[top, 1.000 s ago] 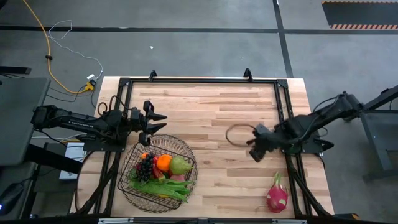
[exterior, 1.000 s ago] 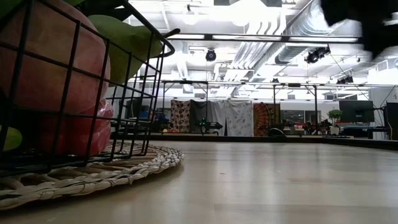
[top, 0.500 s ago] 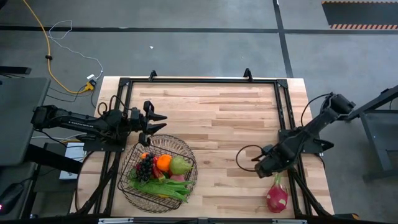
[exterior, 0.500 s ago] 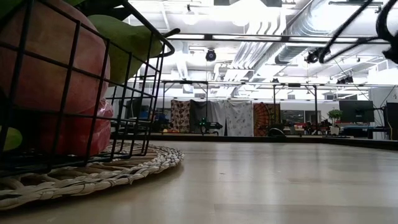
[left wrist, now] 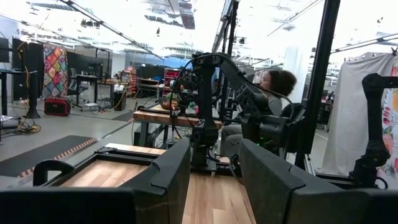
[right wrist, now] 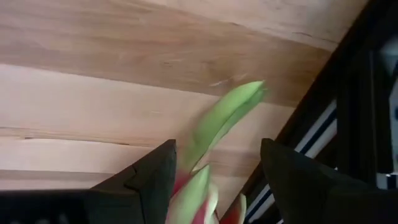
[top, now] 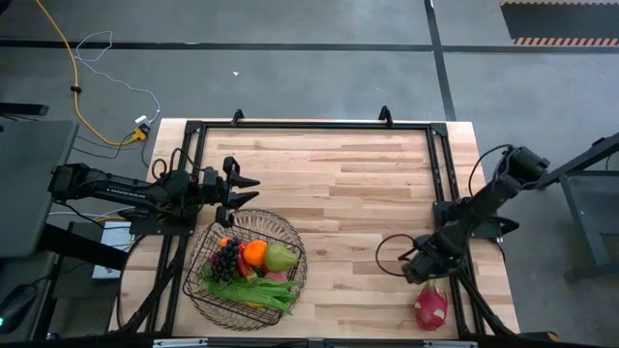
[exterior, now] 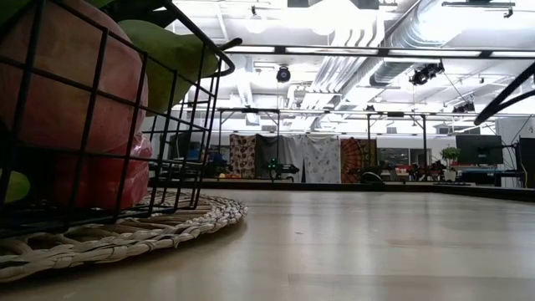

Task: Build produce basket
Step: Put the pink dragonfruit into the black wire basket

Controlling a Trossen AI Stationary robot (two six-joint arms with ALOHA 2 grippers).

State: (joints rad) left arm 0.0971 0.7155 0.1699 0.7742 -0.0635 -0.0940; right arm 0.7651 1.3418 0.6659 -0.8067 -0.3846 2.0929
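**A:** Where's the right gripper (top: 428, 275) sitting? Looks like it's going for the last fruit.

**B:** Yep, it's hovering at the near right corner of the desk (top: 368, 184), right over the leafy top of the pink dragon fruit (top: 431, 305). In the right wrist view the fingers (right wrist: 149, 180) are standing apart with the fruit's green leaf tips (right wrist: 221, 118) poking up between them. They aren't clamping anything, so I'm calling it open.

**A:** And the dragon fruit itself?

**B:** Lying on the desk by the near right edge, just beside the black frame rail (top: 469, 280). It's well apart from the basket (top: 247, 266).

**A:** What's the basket looking like?

**B:** It's sitting on a woven mat (exterior: 125, 230) at the near left of the desk. Inside I'm seeing dark grapes (top: 225, 259), an orange (top: 254, 252), a green pear (top: 280, 257) and green beans (top: 256, 290). Some red and pink fruit is showing under those too.

**A:** Left arm doing anything?

**B:** The left gripper (top: 253, 190) is waiting just past the basket's far rim, holding nothing. Its fingers (left wrist: 168, 180) are standing a little apart with only desk showing between them.
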